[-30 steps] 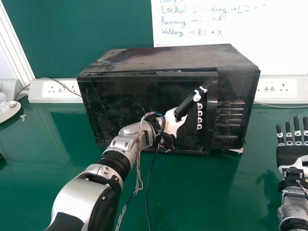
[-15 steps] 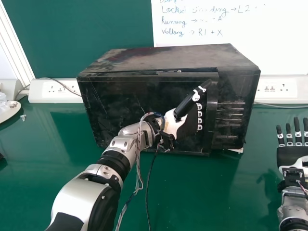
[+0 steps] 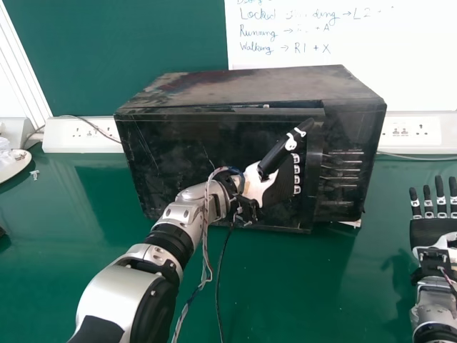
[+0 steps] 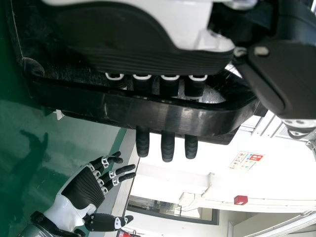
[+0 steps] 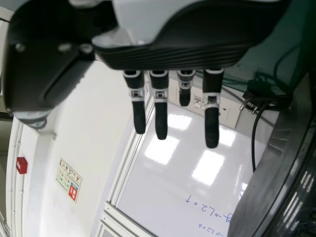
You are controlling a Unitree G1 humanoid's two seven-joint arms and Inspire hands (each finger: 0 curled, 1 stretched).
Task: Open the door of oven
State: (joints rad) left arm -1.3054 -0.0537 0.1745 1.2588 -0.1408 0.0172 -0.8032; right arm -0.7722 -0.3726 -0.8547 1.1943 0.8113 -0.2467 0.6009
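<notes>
Left hand (image 3: pixel 258 184) mid-frame, straight fingers behind oven door handle (image 3: pixel 313 179); right hand (image 3: pixel 432 230) open, lower right; handwritten whiteboard (image 3: pixel 407 64) upper right.

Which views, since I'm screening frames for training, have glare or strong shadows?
Head view: a soft, dark shadow lies on the green table beside the right hand; left wrist view: a hand-shaped shadow on the green table, and a pale sheen on the oven's door handle; right wrist view: bright patches of reflected light on the whiteboard.
</notes>
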